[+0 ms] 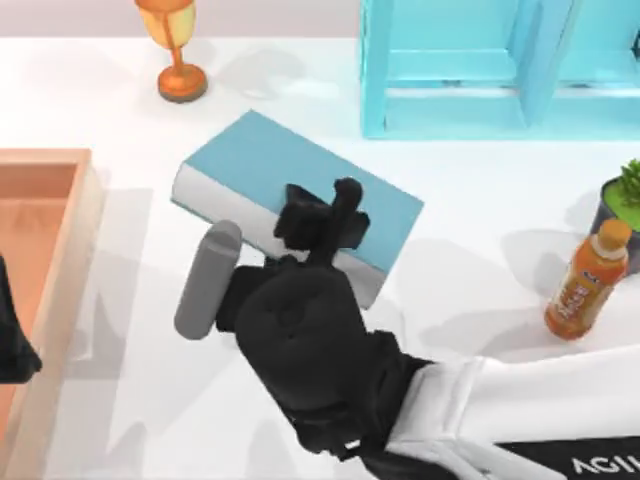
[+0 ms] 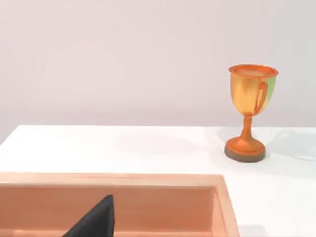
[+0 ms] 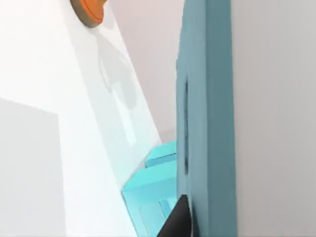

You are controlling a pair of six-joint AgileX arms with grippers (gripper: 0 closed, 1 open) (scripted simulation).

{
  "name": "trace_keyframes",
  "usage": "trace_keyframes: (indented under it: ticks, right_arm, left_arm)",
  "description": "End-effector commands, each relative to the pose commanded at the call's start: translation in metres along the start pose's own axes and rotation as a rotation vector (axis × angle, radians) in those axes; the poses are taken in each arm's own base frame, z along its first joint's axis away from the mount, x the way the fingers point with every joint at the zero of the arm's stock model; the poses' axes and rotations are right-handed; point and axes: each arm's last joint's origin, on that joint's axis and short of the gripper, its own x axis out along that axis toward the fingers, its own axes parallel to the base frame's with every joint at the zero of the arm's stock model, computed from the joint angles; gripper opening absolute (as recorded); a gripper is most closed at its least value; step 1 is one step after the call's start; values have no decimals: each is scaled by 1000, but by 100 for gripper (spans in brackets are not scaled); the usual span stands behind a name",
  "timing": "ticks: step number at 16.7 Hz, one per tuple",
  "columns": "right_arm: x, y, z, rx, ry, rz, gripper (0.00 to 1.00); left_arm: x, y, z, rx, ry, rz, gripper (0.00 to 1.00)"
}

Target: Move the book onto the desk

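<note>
The light-blue book [image 1: 290, 165] with white page edges is held at a slant above the middle of the white desk [image 1: 450, 290]. My right gripper [image 1: 322, 212] reaches in from the lower right and is shut on the book at its near long edge. In the right wrist view the book's cover [image 3: 207, 98] stands very close, with one dark fingertip [image 3: 177, 222] pressed against it. My left gripper [image 1: 12, 345] is parked at the far left over the wooden tray.
A tan wooden tray [image 1: 40, 165] sits at the left edge. An orange trophy [image 1: 178, 45] stands at the back left, a cyan shelf unit [image 1: 460, 70] at the back right. An orange bottle [image 1: 587, 280] and a potted plant [image 1: 622, 205] stand at the right.
</note>
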Motion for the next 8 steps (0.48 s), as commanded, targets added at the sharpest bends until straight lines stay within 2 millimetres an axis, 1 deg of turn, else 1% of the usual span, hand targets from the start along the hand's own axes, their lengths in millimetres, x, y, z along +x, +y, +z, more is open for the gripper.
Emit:
trace_keyframes:
  ticks: [2,4,6,8]
  right_arm:
    - [-12,24,2,-180,-5,40,0]
    - [-21,40,1,-298,-10,65,0]
    - [-25,45,0,-343,-12,76,0]
    - [-25,45,0,-343,-12,76,0]
  left_arm:
    - [0,0,0,0,0,0,100]
    - [0,0,0,0,0,0,100]
    - [0,0,0,0,0,0,100]
    - [0,0,0,0,0,0,100]
